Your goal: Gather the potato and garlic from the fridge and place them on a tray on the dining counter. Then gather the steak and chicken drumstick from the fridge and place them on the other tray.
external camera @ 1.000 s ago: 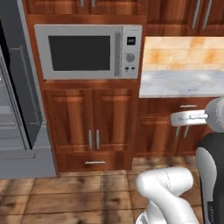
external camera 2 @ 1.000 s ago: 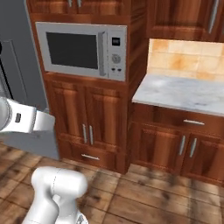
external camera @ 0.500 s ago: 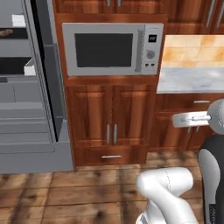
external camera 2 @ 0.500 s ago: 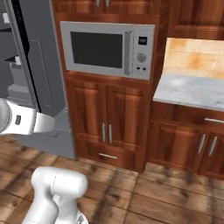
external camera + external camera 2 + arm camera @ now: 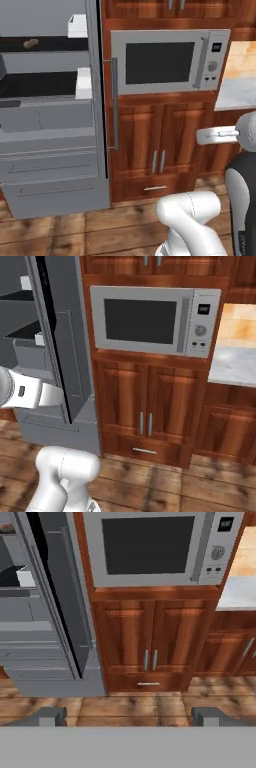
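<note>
Now, your readout:
Arm: folded back above the base, hand aimed level at the cabinets under the microwave [image 5: 169,61].
Tool [image 5: 128,716]: jaws spread wide, gripping nothing.
Fridge [image 5: 50,120]: at your left, door open.

Tall grey open fridge [image 5: 55,165]: left part cut off by frame edge. Small brown item on upper shelf [image 5: 31,43], too small to ID.
</note>
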